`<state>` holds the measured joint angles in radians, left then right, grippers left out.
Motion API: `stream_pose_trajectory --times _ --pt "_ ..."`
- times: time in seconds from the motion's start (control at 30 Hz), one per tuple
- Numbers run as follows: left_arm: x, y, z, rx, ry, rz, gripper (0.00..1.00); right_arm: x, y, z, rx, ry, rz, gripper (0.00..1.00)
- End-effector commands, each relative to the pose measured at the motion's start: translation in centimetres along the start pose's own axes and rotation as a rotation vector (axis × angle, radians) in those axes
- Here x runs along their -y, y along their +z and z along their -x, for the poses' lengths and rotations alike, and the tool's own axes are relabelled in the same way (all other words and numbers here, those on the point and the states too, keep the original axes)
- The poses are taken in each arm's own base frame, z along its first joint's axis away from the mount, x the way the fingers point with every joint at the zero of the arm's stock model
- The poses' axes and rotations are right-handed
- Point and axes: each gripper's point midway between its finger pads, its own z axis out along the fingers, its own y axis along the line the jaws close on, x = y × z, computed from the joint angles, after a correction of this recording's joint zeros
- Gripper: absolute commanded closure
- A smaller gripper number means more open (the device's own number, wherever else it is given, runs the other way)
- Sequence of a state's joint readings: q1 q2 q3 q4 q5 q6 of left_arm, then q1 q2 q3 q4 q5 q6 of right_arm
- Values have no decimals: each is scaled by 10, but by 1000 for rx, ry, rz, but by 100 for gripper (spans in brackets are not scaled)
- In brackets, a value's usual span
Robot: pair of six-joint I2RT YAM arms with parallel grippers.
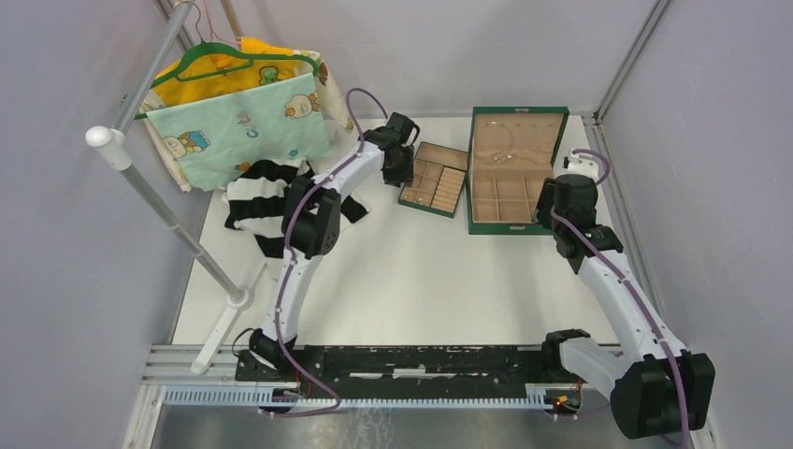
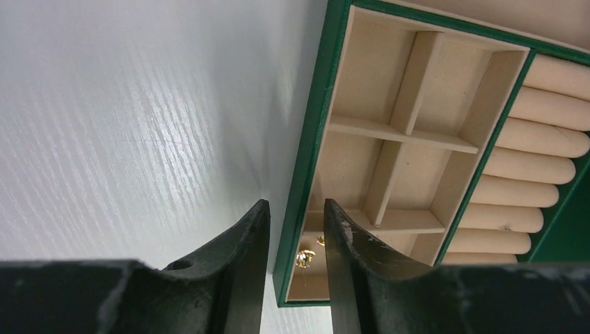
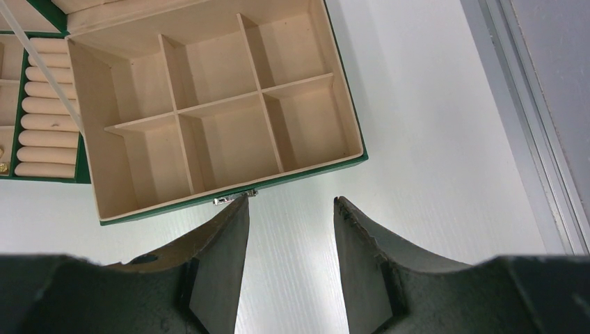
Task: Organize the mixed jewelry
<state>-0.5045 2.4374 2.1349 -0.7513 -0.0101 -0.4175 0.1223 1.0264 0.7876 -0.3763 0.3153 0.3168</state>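
A tan compartment tray with a green rim (image 1: 411,199) lies at the back middle of the table. My left gripper (image 1: 397,166) hangs over its left edge. In the left wrist view the left gripper (image 2: 296,209) is slightly open and empty, its fingers straddling the green rim (image 2: 306,160). Two tiny gold pieces (image 2: 305,258) lie in the tray's near corner compartment. A thin silvery hoop (image 1: 506,140) shows in the open lid of a green jewelry box (image 1: 505,229). My right gripper (image 3: 291,202) is open and empty above the table, just in front of the box's clasp (image 3: 233,199).
The box's several compartments (image 3: 209,104) look empty. Ring rolls (image 2: 536,167) fill the tray's right part. A striped garment (image 1: 262,201) lies to the left of the left arm. Printed clothes (image 1: 243,112) hang on a rack (image 1: 159,196) at the back left.
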Motion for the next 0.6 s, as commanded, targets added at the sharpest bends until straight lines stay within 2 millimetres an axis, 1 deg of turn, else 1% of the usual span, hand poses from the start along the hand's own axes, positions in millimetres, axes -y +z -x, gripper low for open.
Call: stream_pose_trajectory --times 0.0,0.1,0.13,0.23,0.27,0.3,0.33,0.37,0.43,0.5,0.57 --pt "4 3 23 76 50 -2 59 -2 -2 9 28 14 11 46" --pt "5 9 24 79 50 -7 63 -5 0 5 15 14 26 46" --pt "6 10 25 81 51 -10 66 -5 1 5 12 13 29 46" --pt "7 9 26 84 62 -12 81 -7 2 3 1 15 38 46" --pt "5 6 28 89 67 -7 86 -8 2 4 0 14 42 46" --pt "3 3 27 88 76 2 94 -9 2 3 -2 14 45 46" --pt "1 -1 26 89 86 11 98 -10 2 3 -4 14 48 46" --pt "-1 -9 27 96 100 17 98 -11 2 3 -7 13 54 46" --pt "-6 -20 21 91 122 29 98 -15 3 2 -15 11 74 46" --pt "-14 -29 9 70 141 44 98 -20 4 -1 -32 6 104 47" --pt "-20 -40 -8 46 155 46 98 -27 4 -4 -47 -9 144 47"
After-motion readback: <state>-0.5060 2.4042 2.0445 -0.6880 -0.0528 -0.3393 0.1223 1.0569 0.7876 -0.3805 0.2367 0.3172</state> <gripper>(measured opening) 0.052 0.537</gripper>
